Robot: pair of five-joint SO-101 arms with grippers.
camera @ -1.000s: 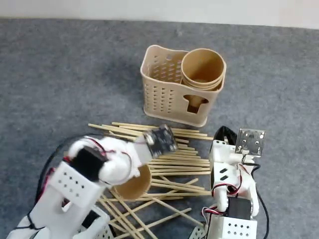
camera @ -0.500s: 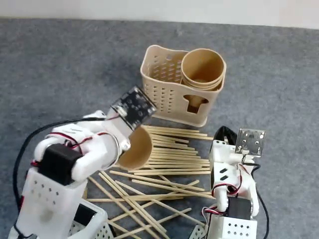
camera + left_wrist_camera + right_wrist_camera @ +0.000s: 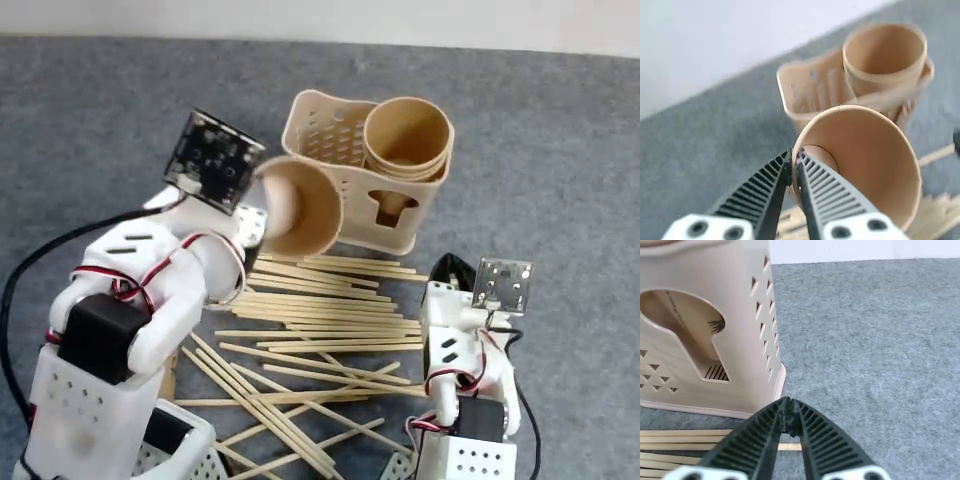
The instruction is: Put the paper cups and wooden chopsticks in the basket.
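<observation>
Paper cup (image 3: 300,205), tipped on its side, hangs pinched at the rim in my left gripper (image 3: 794,159), just beside the basket (image 3: 330,135) and outside its wall. Stacked cups (image 3: 405,135) sit inside the basket. Chopsticks (image 3: 320,320) lie strewn on the grey carpet (image 3: 100,120), some running under my left arm (image 3: 150,300). My right gripper (image 3: 788,407) hovers closed, empty, near the basket's foot

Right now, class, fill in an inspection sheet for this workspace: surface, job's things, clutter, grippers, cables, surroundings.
Surface: grey carpet.
Job's things: basket holding stacked cups; chopsticks scattered on the carpet in front of it.
Clutter: nothing seen.
Grippers: left gripper pinches a paper cup by its wall, beside the basket; right gripper shut, empty, low near the basket.
Cables: black cable and red wires on the left arm.
Surroundings: pale wall.
</observation>
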